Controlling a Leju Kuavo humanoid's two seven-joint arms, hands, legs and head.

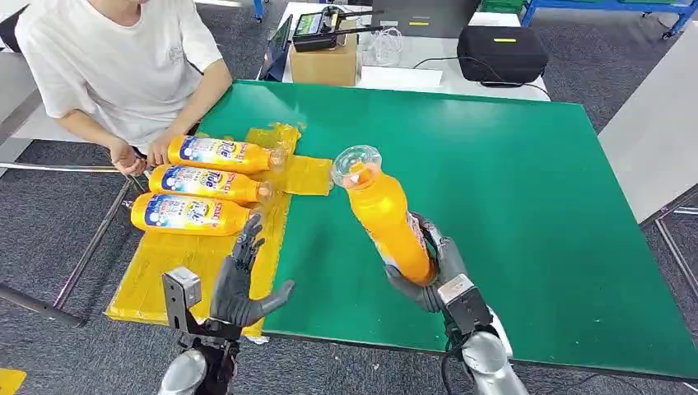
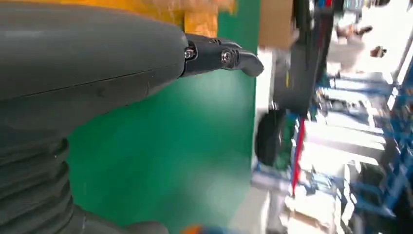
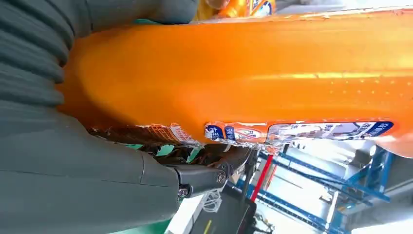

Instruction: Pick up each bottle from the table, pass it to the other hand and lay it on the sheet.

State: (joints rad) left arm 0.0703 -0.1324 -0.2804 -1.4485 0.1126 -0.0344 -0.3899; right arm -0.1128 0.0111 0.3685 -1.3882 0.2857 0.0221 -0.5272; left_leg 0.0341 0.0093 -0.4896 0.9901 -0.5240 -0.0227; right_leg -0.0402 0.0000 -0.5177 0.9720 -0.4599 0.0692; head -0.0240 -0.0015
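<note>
one glossy orange bottle (image 1: 387,220), right hand (image 1: 435,270)

Orange bottle (image 1: 387,220), yellow sheet (image 1: 169,267), green table (image 1: 510,181).

Three bottles (image 1: 206,180) on sheet (image 1: 165,271)

Orange bottle (image 1: 385,220) tilted above green table (image 1: 527,197); three bottles (image 1: 206,183) flat on yellow sheet (image 1: 165,263).
</note>
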